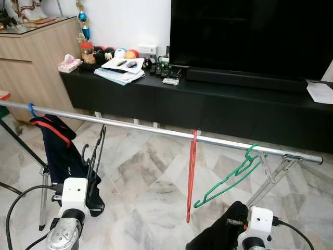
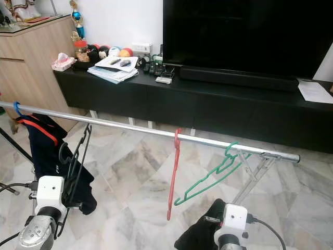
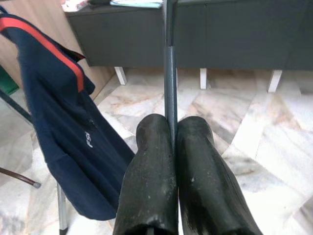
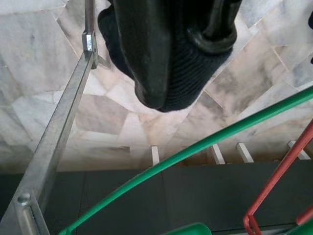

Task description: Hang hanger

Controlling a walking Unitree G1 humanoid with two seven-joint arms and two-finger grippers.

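Currently: left gripper (image 3: 172, 147) fingers pinched on black hanger (image 1: 97, 153) | light, stiff, slippery | right gripper fingers: cannot tell.

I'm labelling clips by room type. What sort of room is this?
Most likely a home living room: a large television on a long black TV cabinet, marble floor tiles, and a metal clothes rail set up for hangers.

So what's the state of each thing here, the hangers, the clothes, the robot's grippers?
Black hanger: clamped in left gripper, hook off the rail.
Red hanger: hanging on rail.
Green hanger: hooked on rail, tilted.
Navy garment: hanging on rail.
Right gripper: low, fingers wrapped in dark cloth.
TV: off.
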